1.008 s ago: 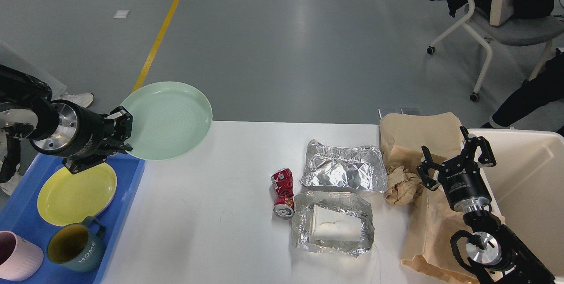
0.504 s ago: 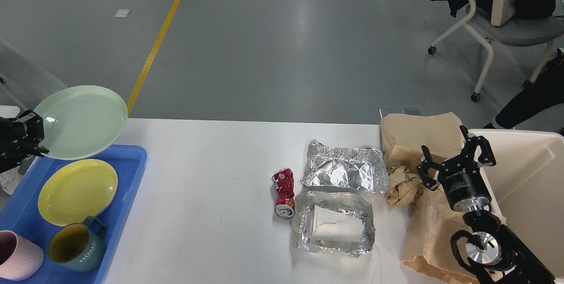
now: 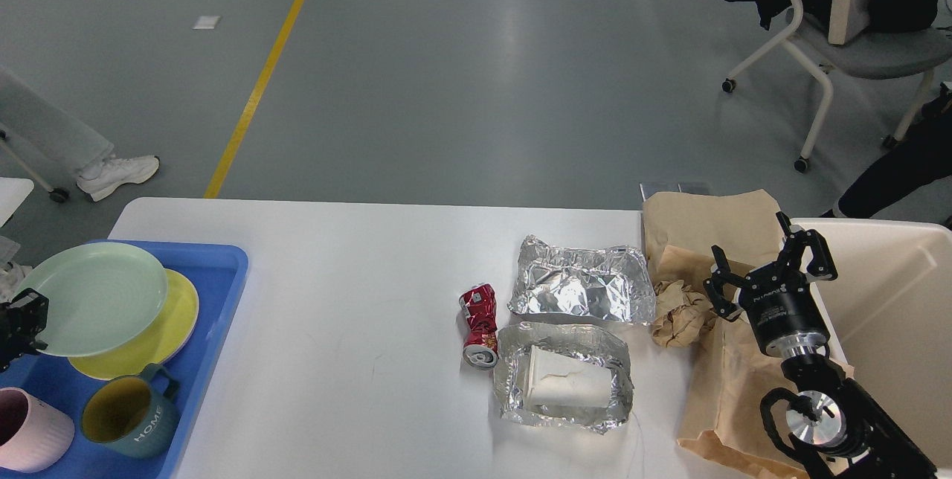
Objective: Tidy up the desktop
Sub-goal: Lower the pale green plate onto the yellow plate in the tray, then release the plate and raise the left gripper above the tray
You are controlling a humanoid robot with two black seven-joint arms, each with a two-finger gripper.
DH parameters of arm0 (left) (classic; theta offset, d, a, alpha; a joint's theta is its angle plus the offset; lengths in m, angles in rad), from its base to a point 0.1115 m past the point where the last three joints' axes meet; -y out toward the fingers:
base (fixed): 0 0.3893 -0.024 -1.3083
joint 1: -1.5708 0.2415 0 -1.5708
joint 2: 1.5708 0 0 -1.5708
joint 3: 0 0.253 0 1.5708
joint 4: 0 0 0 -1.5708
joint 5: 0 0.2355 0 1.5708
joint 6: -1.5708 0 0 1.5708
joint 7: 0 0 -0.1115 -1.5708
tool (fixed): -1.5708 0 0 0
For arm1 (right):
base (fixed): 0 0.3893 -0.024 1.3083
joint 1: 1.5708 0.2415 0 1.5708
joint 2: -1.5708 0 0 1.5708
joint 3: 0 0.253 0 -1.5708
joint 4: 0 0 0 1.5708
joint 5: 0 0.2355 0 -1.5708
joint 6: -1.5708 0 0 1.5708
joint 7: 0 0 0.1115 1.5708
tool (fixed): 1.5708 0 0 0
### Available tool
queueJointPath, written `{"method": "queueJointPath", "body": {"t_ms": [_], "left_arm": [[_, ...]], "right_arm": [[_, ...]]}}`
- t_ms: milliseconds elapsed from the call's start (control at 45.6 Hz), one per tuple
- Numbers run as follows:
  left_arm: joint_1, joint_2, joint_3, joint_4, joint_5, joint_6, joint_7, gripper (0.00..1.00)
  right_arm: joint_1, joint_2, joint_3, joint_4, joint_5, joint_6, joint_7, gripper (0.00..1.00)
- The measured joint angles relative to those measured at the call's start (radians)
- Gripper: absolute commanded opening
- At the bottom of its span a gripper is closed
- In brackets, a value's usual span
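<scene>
Two mugs sit nearest in the blue tray (image 3: 223,271) at the bench's left end: a pink mug (image 3: 30,431) and a teal mug (image 3: 130,419) marked HOME. Just beyond them a pale green plate (image 3: 89,297) overlaps a yellow plate (image 3: 175,315), and the left gripper (image 3: 18,323), mostly cut off by the frame edge, pinches the green plate's near-left rim with its fingers. On the white bench (image 3: 349,278), right of centre, an open foil container (image 3: 563,386) holds a crumpled white paper cup (image 3: 565,382); a crushed red can (image 3: 477,324) lies just beside its left edge, and a foil lid (image 3: 580,287) lies just behind it. Farther right, a flattened brown paper bag (image 3: 706,230) spreads over the bench's right end, with a crumpled paper ball (image 3: 678,313) resting on it near the foil lid. The right gripper (image 3: 766,262) hovers above the bag beside the ball, fingers spread and holding nothing. A cream bin (image 3: 892,293) stands right of it. On the grey floor beyond stand a chair (image 3: 833,40), a yellow line (image 3: 260,81) and someone's white sneaker (image 3: 119,170).
</scene>
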State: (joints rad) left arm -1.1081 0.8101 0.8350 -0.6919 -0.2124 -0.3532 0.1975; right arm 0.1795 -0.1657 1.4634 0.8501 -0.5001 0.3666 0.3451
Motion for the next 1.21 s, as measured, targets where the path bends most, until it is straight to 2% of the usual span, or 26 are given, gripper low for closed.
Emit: {"method": "queueJointPath", "body": {"t_ms": [175, 416, 657, 745, 855, 942, 1008, 1205], "left_arm": [[0.070, -0.042, -0.051, 0.048, 0.025, 0.004, 0.005, 0.00], [0.079, -0.066, -0.058, 0.054, 0.026, 0.008, 0.006, 0.00], [0.080, -0.098, -0.061, 0.055, 0.025, 0.066, 0.006, 0.04], [0.080, -0.103, -0.062, 0.055, 0.025, 0.077, 0.006, 0.17], [0.080, -0.104, -0.062, 0.055, 0.025, 0.087, 0.003, 0.54], [0.080, -0.104, -0.062, 0.055, 0.025, 0.107, 0.001, 0.72], [0.080, -0.104, -0.061, 0.055, 0.025, 0.130, 0.001, 0.80], [0.080, -0.103, -0.060, 0.055, 0.025, 0.170, 0.001, 0.91]], "right_arm": [[0.000, 0.000, 0.000, 0.000, 0.000, 0.000, 0.000, 1.00], [0.000, 0.000, 0.000, -0.001, 0.000, 0.000, 0.000, 1.00], [0.000, 0.000, 0.000, -0.001, 0.000, 0.000, 0.000, 1.00], [0.000, 0.000, 0.000, -0.001, 0.000, 0.000, 0.000, 1.00], [0.000, 0.000, 0.000, -0.001, 0.000, 0.000, 0.000, 1.00], [0.000, 0.000, 0.000, -0.001, 0.000, 0.000, 0.000, 1.00], [0.000, 0.000, 0.000, -0.001, 0.000, 0.000, 0.000, 1.00], [0.000, 0.000, 0.000, -0.001, 0.000, 0.000, 0.000, 1.00]]}}
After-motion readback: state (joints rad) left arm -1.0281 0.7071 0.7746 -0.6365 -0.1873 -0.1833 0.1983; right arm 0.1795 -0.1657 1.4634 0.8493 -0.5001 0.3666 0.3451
